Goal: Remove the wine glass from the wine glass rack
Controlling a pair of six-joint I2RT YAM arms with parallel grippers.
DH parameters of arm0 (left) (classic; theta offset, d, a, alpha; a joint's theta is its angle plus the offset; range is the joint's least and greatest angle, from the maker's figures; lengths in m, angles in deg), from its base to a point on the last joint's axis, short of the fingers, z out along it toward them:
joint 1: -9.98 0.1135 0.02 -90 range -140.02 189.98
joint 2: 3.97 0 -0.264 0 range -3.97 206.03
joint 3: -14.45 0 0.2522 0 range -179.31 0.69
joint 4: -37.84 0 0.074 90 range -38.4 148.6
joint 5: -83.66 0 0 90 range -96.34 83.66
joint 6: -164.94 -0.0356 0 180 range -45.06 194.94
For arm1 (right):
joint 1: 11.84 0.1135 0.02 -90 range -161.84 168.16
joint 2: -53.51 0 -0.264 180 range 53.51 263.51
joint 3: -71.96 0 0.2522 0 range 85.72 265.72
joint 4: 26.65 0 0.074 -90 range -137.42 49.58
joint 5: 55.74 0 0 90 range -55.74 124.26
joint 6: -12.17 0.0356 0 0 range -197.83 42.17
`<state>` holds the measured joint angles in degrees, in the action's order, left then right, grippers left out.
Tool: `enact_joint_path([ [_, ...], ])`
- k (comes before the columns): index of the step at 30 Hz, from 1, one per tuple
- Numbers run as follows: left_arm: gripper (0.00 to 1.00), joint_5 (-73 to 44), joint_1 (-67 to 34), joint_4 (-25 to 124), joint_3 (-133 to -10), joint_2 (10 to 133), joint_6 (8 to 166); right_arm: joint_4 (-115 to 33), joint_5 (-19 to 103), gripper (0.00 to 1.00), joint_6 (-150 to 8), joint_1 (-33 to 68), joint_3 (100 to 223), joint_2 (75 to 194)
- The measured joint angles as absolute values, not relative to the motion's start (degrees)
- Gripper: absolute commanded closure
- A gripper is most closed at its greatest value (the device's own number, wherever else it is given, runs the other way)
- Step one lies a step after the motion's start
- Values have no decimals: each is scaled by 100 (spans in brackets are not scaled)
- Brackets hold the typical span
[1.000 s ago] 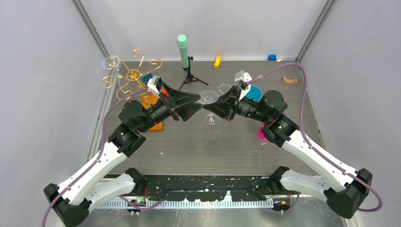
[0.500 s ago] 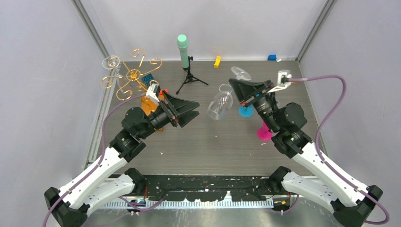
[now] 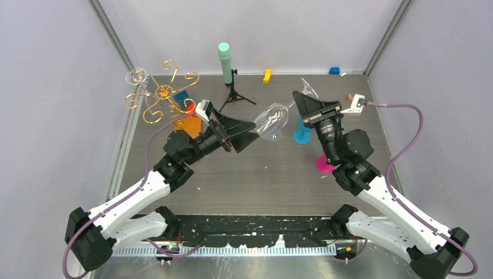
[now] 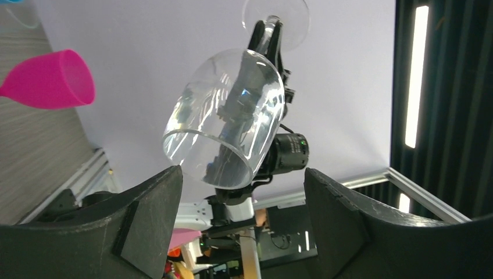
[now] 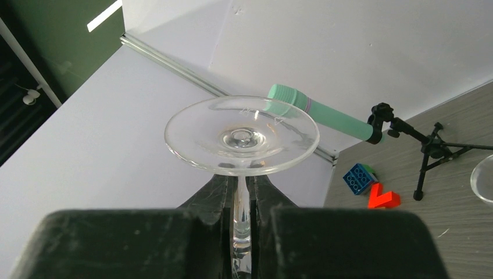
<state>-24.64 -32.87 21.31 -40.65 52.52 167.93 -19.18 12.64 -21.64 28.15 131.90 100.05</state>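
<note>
A clear wine glass [image 3: 273,120] is held tilted in the air over the table's middle, bowl towards the left and foot [image 3: 306,88] towards the back. My right gripper [image 3: 300,103] is shut on its stem; in the right wrist view the stem [image 5: 242,215] sits between the closed fingers under the round foot [image 5: 241,136]. My left gripper [image 3: 245,130] is open, its tips at the bowl's rim. In the left wrist view the bowl [image 4: 227,128] hangs just past the spread fingers [image 4: 157,215]. The gold wire wine glass rack [image 3: 163,92] stands at the back left with another glass [image 3: 138,75] on one arm.
A black tripod with a mint-green cylinder [image 3: 225,61] stands at the back centre. A blue goblet [image 3: 301,135] and a pink cup [image 3: 321,165] stand beside the right arm. A yellow block [image 3: 267,75], a blue block [image 3: 334,71] and a red piece [image 3: 189,106] lie around.
The right gripper has swung the glass so its bowl points further left. The left arm has moved right, bringing its open jaws up to the bowl's rim.
</note>
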Motion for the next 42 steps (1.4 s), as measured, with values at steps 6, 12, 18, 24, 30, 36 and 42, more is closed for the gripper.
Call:
enact_joint_path([
  [6,42,-2458,-3416,1355,-4052,5429,17112,-1896,1294,100,-1791,2815,13047,10003],
  [12,55,-2379,-3427,1196,-4021,5431,17206,-1745,1351,100,-1568,2815,12866,10003],
  [18,55,-2185,-3453,1152,-4019,5459,17221,-1315,1535,100,-1596,2789,12700,10001],
  [24,60,-2014,-3481,1150,-4021,5536,17206,-976,1620,100,-1614,2752,12490,9999],
  [30,78,-1894,-3529,1108,-4021,5732,17214,-854,1637,100,-1576,2741,12331,9999],
  [36,100,-1765,-3529,925,-4023,5752,17206,-766,1637,100,-1345,2741,12208,9961],
  [42,100,-1715,-3540,855,-4023,5750,17044,-871,1657,81,-1297,2743,12202,9846],
])
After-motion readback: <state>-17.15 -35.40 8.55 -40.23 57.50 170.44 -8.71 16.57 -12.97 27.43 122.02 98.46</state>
